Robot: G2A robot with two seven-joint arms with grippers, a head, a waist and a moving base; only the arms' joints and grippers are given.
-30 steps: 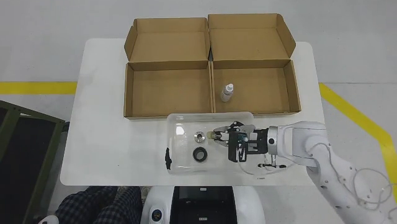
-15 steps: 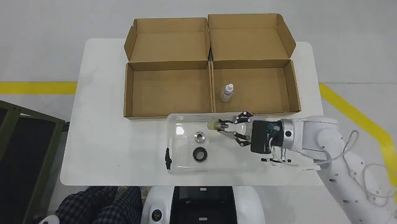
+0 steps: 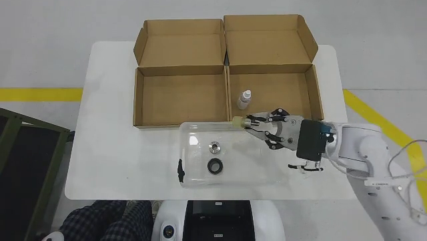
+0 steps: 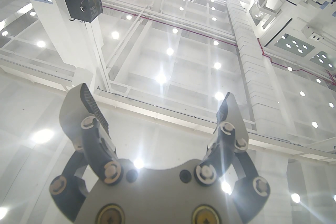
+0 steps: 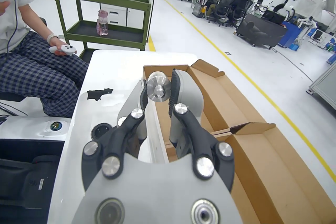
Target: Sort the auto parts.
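Locate the metal part clamped between the ribbed fingers of the right gripper. Note its position: held off the counter, above the far rim of the clear tray, just short of the near wall of the right-hand cardboard box. Note the left gripper pointed at the ceiling, jaws apart, holding nothing.

Treat the held part as rigid, dense for its bulk and polished: judged slippery, not fragile. Grip across the round barrel, as at present, with the flat end face toward the wrist camera. Expect rolling or sliding between the pads under a loose clamp. Lower close to the box floor before release instead of dropping, to limit bounce and roll on the cardboard.

Observe a small bottle-shaped part standing in the same box, on the side next to the left-hand cardboard box; allow room beside it. Find a small metal piece and a black ring lying apart inside the tray, with a black scrap at the tray's near corner.

Regard the counter as white, smooth and hard, offering little grip to a round part laid on its side. Note beyond it a pale floor with a yellow line, a green cart off one corner, and workstations farther back in an open hall.
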